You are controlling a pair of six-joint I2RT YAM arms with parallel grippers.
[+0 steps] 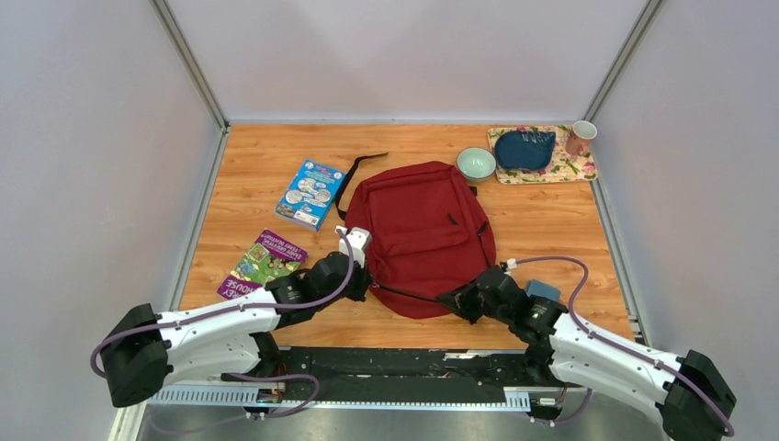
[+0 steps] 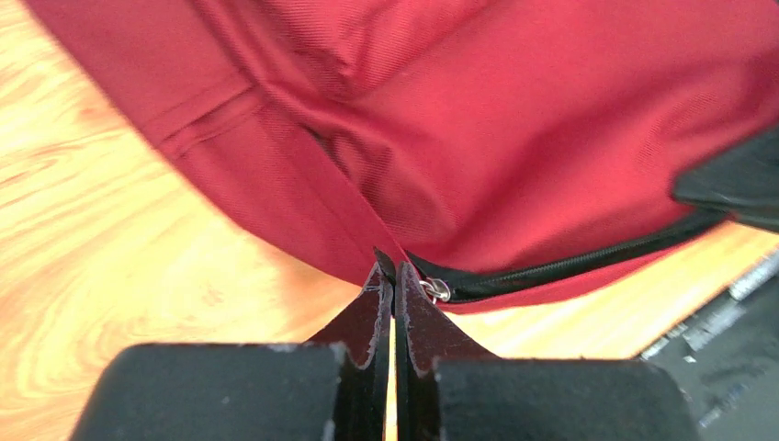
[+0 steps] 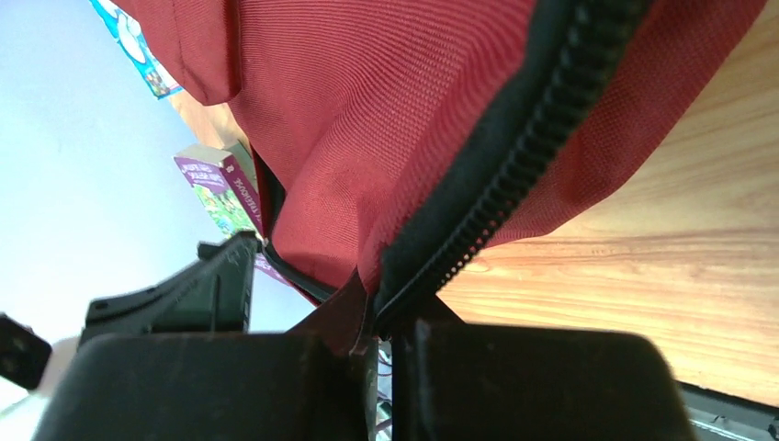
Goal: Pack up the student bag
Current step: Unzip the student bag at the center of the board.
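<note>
Tight on student bag edge: left gripper, right gripper.

This looks like a robot lab's test booth. Plain white walls on metal posts box in a wooden table, with two robot arms bolted to a rail.

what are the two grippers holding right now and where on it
Both hold the student bag at its near edge: the left gripper pinches the zipper's pull tab, the right gripper clamps the zipper band.
</note>
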